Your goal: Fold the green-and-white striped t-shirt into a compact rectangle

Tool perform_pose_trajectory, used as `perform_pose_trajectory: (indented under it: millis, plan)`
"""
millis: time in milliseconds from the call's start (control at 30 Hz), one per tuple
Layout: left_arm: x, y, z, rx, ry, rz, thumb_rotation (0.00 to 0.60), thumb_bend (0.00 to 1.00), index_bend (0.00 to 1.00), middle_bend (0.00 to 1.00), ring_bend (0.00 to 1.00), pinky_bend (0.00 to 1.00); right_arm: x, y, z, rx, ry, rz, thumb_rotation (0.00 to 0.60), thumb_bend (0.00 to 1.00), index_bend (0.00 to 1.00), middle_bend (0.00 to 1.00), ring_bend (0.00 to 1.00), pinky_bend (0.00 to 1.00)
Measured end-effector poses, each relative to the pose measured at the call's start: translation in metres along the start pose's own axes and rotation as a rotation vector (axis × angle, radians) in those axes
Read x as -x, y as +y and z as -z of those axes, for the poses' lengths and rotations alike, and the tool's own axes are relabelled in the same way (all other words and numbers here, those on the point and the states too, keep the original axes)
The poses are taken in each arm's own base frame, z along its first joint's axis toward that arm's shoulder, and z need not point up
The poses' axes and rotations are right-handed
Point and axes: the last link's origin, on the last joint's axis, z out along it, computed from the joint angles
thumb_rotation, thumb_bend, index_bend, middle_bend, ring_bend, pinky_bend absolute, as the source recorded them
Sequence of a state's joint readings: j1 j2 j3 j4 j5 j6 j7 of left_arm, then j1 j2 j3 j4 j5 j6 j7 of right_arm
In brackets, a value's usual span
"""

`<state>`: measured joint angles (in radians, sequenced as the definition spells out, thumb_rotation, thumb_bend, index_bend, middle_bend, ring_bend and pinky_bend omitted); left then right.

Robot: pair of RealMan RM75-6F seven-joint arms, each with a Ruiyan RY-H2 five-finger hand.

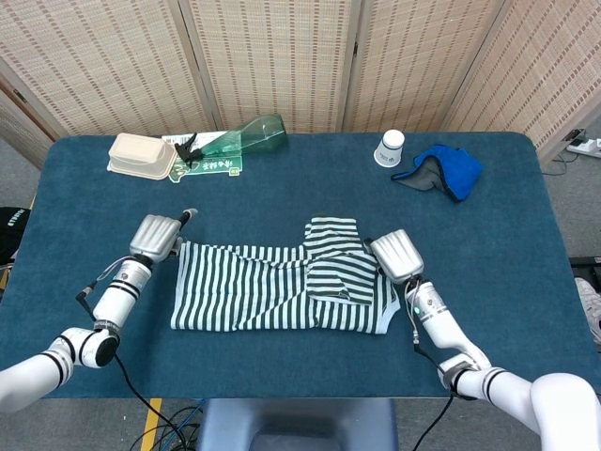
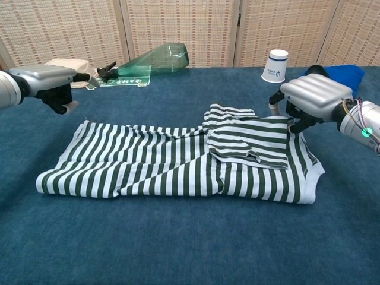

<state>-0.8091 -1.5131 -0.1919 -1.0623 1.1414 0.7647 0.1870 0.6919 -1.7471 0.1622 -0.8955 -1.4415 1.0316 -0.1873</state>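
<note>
The green-and-white striped t-shirt (image 1: 254, 291) (image 2: 154, 169) lies flat on the blue table as a long band, with a sleeve part folded over its right half. My left hand (image 1: 155, 235) (image 2: 47, 80) hovers just off the shirt's far left corner, holding nothing, with one finger stretched out. My right hand (image 1: 394, 256) (image 2: 312, 95) sits at the shirt's far right corner. Its curled fingers (image 2: 295, 123) touch the cloth's edge and seem to pinch it.
Along the table's far edge stand a beige food box (image 1: 141, 155) (image 2: 59, 63), a green bottle (image 1: 244, 141) (image 2: 157, 59) lying on a leaflet, a white paper cup (image 1: 390, 147) (image 2: 276, 65) and a blue cloth (image 1: 446, 171) (image 2: 341, 72). The front edge runs close below the shirt.
</note>
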Motion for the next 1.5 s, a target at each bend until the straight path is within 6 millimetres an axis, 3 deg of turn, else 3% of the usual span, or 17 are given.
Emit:
perform_pose_trajectory:
  millis: [100,167,333,433,567,867,1033,1200,1333,1500]
  plan:
    - [0.000,-0.003,0.004,-0.006,0.010,0.016,0.600,0.67,0.11,0.94,0.90,0.98,0.003,0.000,-0.006,0.011,-0.007,0.002,0.600,0.61,0.72,0.97,1.00,1.00]
    - [0.000,-0.005,0.007,-0.008,0.017,0.025,0.600,0.67,0.11,0.94,0.90,0.98,0.004,0.000,-0.008,0.019,-0.019,-0.002,0.600,0.54,0.67,0.97,1.00,1.00]
    - [0.000,-0.009,0.013,-0.010,0.033,0.060,0.600,0.67,0.10,0.94,0.90,0.98,0.005,-0.004,-0.013,0.036,-0.045,-0.032,0.600,0.19,0.29,0.95,1.00,1.00]
    - [-0.002,-0.011,0.017,-0.008,0.045,0.075,0.600,0.67,0.09,0.94,0.90,0.98,0.002,-0.006,-0.015,0.041,-0.048,-0.048,0.600,0.08,0.13,0.94,1.00,1.00]
    - [-0.005,-0.014,0.022,-0.005,0.062,0.085,0.600,0.67,0.09,0.94,0.90,0.98,-0.004,-0.008,-0.016,0.047,-0.059,-0.065,0.600,0.02,0.01,0.93,1.00,1.00]
    - [-0.011,-0.025,0.034,-0.008,0.097,0.126,0.600,0.67,0.09,0.94,0.90,0.98,-0.028,0.000,-0.007,0.022,-0.063,-0.049,0.600,0.01,0.00,0.91,0.99,1.00]
    - [-0.011,-0.028,0.042,0.001,0.107,0.137,0.600,0.67,0.09,0.94,0.90,0.98,-0.038,0.000,0.007,-0.028,-0.067,-0.050,0.600,0.05,0.25,0.93,0.99,1.00]
    - [-0.010,-0.028,0.049,0.008,0.103,0.138,0.600,0.67,0.10,0.94,0.90,0.98,-0.030,-0.008,0.035,-0.117,-0.090,-0.049,0.600,0.16,0.43,0.93,0.99,1.00]
    - [-0.009,-0.029,0.051,0.005,0.097,0.140,0.600,0.67,0.10,0.94,0.90,0.98,-0.018,-0.011,0.054,-0.163,-0.130,-0.053,0.600,0.19,0.45,0.94,0.99,1.00]
    - [-0.006,-0.030,0.052,0.000,0.090,0.141,0.600,0.67,0.10,0.94,0.90,0.98,-0.006,-0.014,0.061,-0.180,-0.167,-0.049,0.600,0.19,0.45,0.94,0.99,1.00]
